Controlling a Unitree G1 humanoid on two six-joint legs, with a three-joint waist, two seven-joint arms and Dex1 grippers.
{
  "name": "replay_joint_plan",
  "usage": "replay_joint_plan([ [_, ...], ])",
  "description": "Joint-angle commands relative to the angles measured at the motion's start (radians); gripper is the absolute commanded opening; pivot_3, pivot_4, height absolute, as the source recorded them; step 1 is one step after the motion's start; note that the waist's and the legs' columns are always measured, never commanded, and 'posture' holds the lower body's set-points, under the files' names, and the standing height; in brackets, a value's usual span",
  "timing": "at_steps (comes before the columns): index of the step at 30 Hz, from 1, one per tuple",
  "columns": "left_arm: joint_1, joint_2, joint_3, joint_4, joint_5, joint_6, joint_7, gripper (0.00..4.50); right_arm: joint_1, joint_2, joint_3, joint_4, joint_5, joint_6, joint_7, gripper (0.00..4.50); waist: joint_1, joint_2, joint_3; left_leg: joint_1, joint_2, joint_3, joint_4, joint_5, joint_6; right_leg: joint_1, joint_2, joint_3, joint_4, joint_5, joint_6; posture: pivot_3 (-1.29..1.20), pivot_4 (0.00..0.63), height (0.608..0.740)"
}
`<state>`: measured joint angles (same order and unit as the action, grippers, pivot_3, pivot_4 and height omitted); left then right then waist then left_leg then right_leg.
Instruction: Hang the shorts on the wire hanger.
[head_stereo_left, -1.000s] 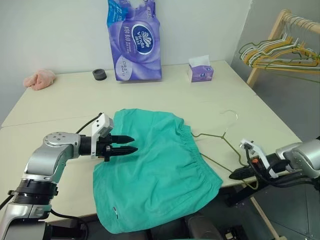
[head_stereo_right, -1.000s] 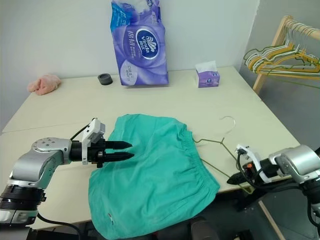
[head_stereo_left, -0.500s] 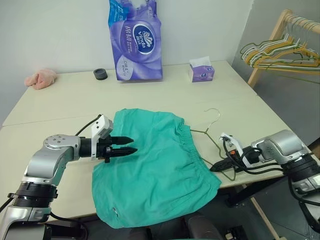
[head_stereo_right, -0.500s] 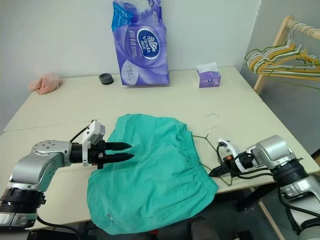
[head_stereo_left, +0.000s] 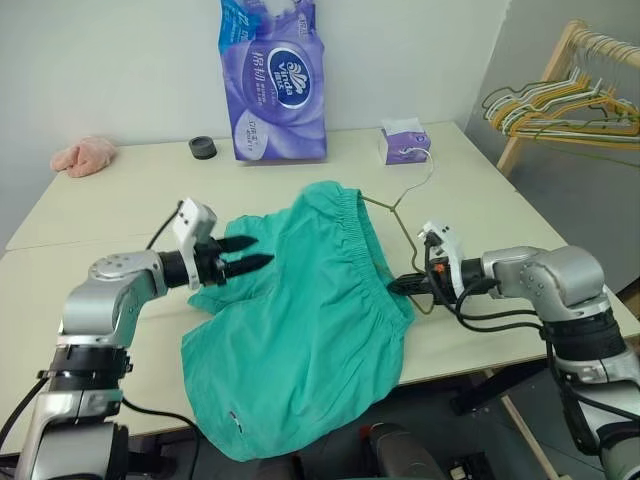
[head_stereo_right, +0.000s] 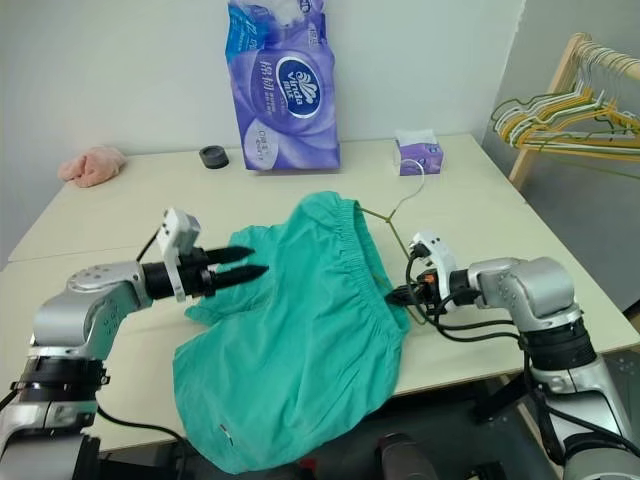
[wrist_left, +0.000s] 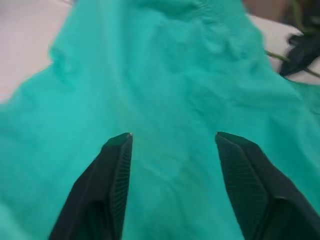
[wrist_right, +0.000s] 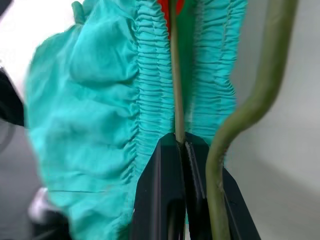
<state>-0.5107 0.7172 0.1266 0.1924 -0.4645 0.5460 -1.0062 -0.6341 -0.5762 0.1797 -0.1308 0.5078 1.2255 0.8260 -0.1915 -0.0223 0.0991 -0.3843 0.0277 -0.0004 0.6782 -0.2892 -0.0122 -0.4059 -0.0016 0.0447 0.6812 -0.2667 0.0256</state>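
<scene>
Risk: right end effector (head_stereo_right: 400, 295), clenched on thin olive-green wire hanger (head_stereo_left: 398, 205) inside gathered waistband of teal cloth shorts (head_stereo_left: 300, 320) on tabletop (head_stereo_left: 120, 190), may bunch fabric since left end effector (head_stereo_left: 245, 254) gapes released.

Right gripper (head_stereo_left: 393, 285), jaws clamped on wire hanger (head_stereo_left: 398, 205), now slid inward to waistband. Shorts (head_stereo_left: 300, 320) now bunched and shoved leftward. Left gripper (head_stereo_left: 254, 253) now raised off cloth, jaws spread wider.
</scene>
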Motion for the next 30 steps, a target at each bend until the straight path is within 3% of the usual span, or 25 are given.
replay_joint_plan([
  [1,-0.082,0.008,0.063,0.008,-0.019,-0.030,0.024,4.18,-0.007,0.023,0.014,-0.040,-0.033,-0.055,-0.050,0.00,-0.002,0.000,0.000,0.000,0.000,0.000,0.000,0.000,0.000,0.000,0.000,0.000,0.000,0.000,0.000,-0.18,0.057,0.740],
  [2,-0.107,0.013,0.066,0.007,-0.025,-0.029,0.015,4.48,-0.009,0.016,0.036,-0.040,-0.060,-0.084,-0.060,0.00,-0.002,0.000,0.000,0.000,0.000,0.001,0.000,0.000,0.000,0.000,0.000,0.000,0.000,0.001,-0.002,-0.18,0.057,0.740],
  [9,-0.217,0.069,0.006,-0.010,-0.011,-0.053,-0.130,4.48,-0.020,-0.050,0.158,-0.056,-0.184,-0.252,-0.042,0.00,-0.002,0.000,0.000,0.000,-0.001,0.001,0.000,0.000,0.000,0.000,-0.001,0.000,0.000,0.003,-0.004,-0.17,0.047,0.740],
  [18,-0.319,0.113,-0.172,0.177,0.184,-0.310,-0.325,4.48,-0.027,-0.090,0.253,-0.133,-0.314,-0.451,0.010,0.00,-0.003,0.000,0.000,0.000,-0.001,0.002,0.000,0.000,0.000,-0.001,0.000,-0.001,0.000,0.001,-0.001,-0.17,0.042,0.740],
  [30,-0.260,0.067,-0.262,0.146,0.225,-0.366,-0.453,4.48,-0.016,-0.089,0.265,-0.179,-0.401,-0.539,0.049,0.00,-0.005,0.000,0.000,0.000,0.000,0.002,0.001,0.000,0.000,-0.001,0.000,0.000,0.000,0.003,-0.004,-0.19,0.046,0.740],
])
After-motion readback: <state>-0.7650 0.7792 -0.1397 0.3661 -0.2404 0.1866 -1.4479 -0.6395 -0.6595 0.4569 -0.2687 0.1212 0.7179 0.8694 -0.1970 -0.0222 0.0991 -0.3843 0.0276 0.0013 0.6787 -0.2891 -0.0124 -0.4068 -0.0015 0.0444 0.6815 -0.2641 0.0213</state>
